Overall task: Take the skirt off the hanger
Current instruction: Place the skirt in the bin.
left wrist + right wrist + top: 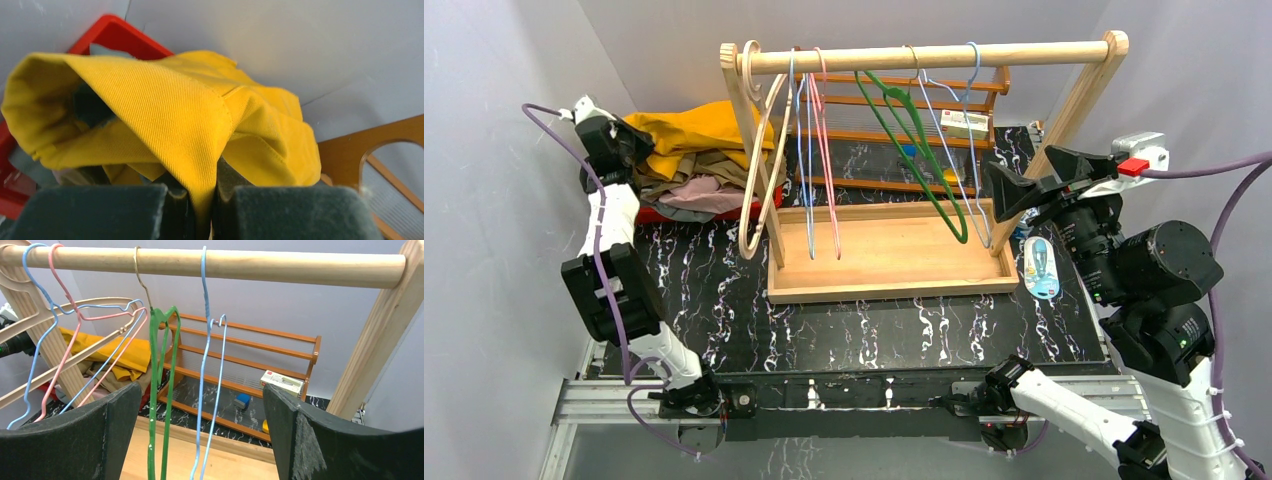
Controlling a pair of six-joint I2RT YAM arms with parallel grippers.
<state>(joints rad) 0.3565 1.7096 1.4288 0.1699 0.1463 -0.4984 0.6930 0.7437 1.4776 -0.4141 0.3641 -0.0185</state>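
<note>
The yellow skirt (686, 132) lies bunched on a pile of clothes in a red basket (656, 214) at the back left, off any hanger. My left gripper (627, 143) is shut on a fold of the skirt (165, 105), the cloth pinched between the pads (202, 205). The hangers on the wooden rail (924, 55) all hang bare: a wooden one (759, 170), a blue and a pink one (812, 150), a green one (914, 150) and a light blue one (964, 130). My right gripper (1009, 195) is open and empty, facing the green and light blue hangers (200, 400).
The rack stands on a wooden base (889, 255). Behind it is an orange-brown slatted shelf (904, 105) with a white box (964, 122). A blue packaged item (1041, 268) lies on the table right of the base. The red basket's rim (120, 32) shows behind the skirt.
</note>
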